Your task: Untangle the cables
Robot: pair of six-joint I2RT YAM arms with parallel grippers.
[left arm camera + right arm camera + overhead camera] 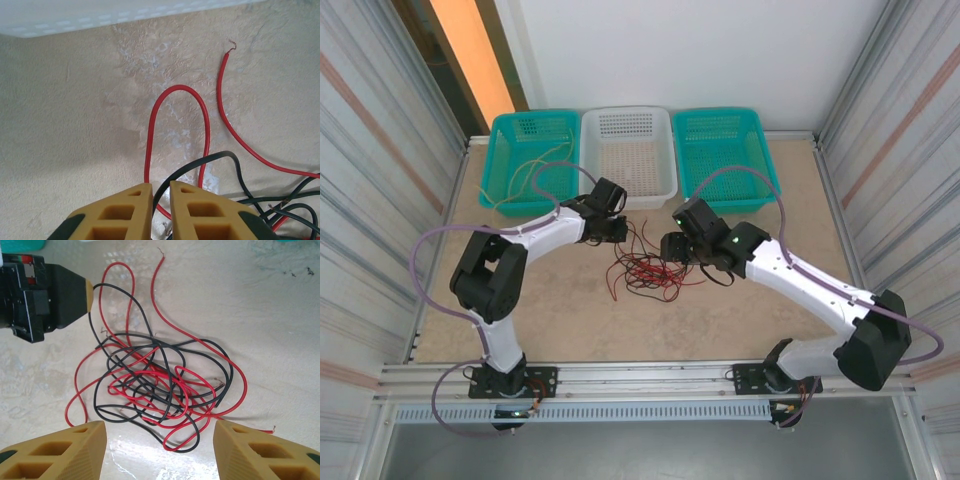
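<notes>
1. The left tool [161, 186] has its fingers close together, with a black cable [200, 162] running into the narrow gap between them. The cable looks pinched there, though the contact itself is hidden.
2. Just ahead of that tool's tips a red loop [177, 90] lies flat on the worktop [75, 125]. To the loop's right, a red free end [227, 50] shows a frayed bare tip.
3. The right tool [159, 426] is spread wide and holds nothing. It hangs over the cables [160, 385], whose knot sits between and just ahead of its fingers [75, 447].
4. In the top view the tangle [650, 272] lies between the two tools, nearer the right tool [672, 247] than the left tool [615, 232].
5. Handling, as a judgement: the wires look thin and very light. They are limp enough to drape, yet springy enough to hold their curves. Their smooth insulation may slip through a loose pinch.
6. A hard pull on one strand would likely drag the whole bundle or tighten the crossings.
7. The best holds appear to be the outer parts, away from the dense middle. These are a free end, or a single loop standing clear of the knot, such as the red arc to the right tool's far right. The other tool could pin the bundle meanwhile.
8. Beyond the left tool, a yellowish cable [525, 175] lies in a teal basket [500, 125].
</notes>
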